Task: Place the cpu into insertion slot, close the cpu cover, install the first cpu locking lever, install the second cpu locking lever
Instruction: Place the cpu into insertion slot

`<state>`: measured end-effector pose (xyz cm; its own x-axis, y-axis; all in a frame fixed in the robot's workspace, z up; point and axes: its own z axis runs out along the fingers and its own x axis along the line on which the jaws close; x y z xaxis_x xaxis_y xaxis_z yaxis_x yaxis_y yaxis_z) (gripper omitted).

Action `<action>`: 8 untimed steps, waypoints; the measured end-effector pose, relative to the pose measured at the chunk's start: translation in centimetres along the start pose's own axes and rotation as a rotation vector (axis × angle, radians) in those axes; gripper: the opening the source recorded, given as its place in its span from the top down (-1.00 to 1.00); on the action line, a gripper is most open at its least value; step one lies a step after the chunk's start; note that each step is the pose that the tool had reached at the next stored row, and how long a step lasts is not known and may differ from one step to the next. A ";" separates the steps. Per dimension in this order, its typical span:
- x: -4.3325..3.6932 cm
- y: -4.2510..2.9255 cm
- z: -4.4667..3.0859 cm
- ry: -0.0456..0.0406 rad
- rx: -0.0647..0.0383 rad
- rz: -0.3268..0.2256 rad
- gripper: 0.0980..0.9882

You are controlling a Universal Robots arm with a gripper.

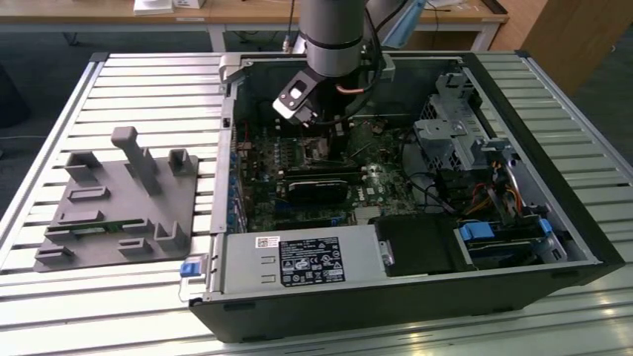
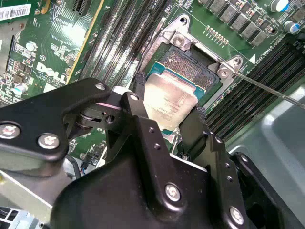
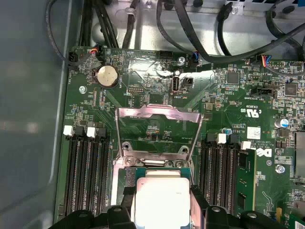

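1. The arm (image 1: 336, 37) reaches down from above into the open computer case (image 1: 396, 311). The case lies on its side on a slatted table (image 1: 148, 74).
2. A grey fixture tray (image 1: 118, 208) rests on the table at the exterior view's left, beside the case and not touching it.
3. The gripper (image 2: 169, 98) is closed on the cpu (image 2: 167, 107). Its black fingers (image 2: 138, 95) press against two opposite edges of the chip. The dull silver-grey top faces the wrist cameras.
4. In the first wrist view, the gripper (image 3: 162, 202) holds the cpu (image 3: 162, 191) squarely between the two banks of black memory slots (image 3: 86, 176).
5. The insertion slot (image 2: 190, 64) is set into the green motherboard (image 2: 62, 57), directly under the chip.
6. In the second wrist view, a strip of the slot's contact field lies exposed beyond one edge of the cpu. The chip covers the remainder.
7. It cannot be determined whether the cpu is seated in the slot or hangs just above it.
8. The cpu cover (image 3: 157, 113) stands open. It is swung up on the side of the slot away from the gripper. The board is visible through its cut-out centre.
9. A thin locking lever (image 2: 267, 88) extends outward from one corner of the slot's metal rim and passes above the adjacent memory slots.
10. A round coin cell (image 3: 107, 75) sits on the motherboard beyond the open cover, well apart from the slot.
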<state>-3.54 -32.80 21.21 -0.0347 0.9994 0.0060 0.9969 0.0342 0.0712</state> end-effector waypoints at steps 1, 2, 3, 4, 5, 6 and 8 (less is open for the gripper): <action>0.00 0.00 0.00 0.0000 0.000 0.000 0.01; 0.00 -0.01 0.00 -0.0003 0.000 0.004 0.01; 0.00 -0.01 0.00 -0.0003 0.000 0.005 0.01; 0.00 -0.01 0.00 -0.0003 0.000 0.006 0.01; 0.00 -0.02 0.00 -0.0004 0.000 0.006 0.01; 0.00 -0.02 0.00 -0.0004 0.000 0.007 0.01; 0.00 -0.02 -0.01 -0.0005 0.000 0.008 0.01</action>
<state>-3.56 -32.80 21.21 -0.0271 0.9996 0.0060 0.9971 0.0266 0.0712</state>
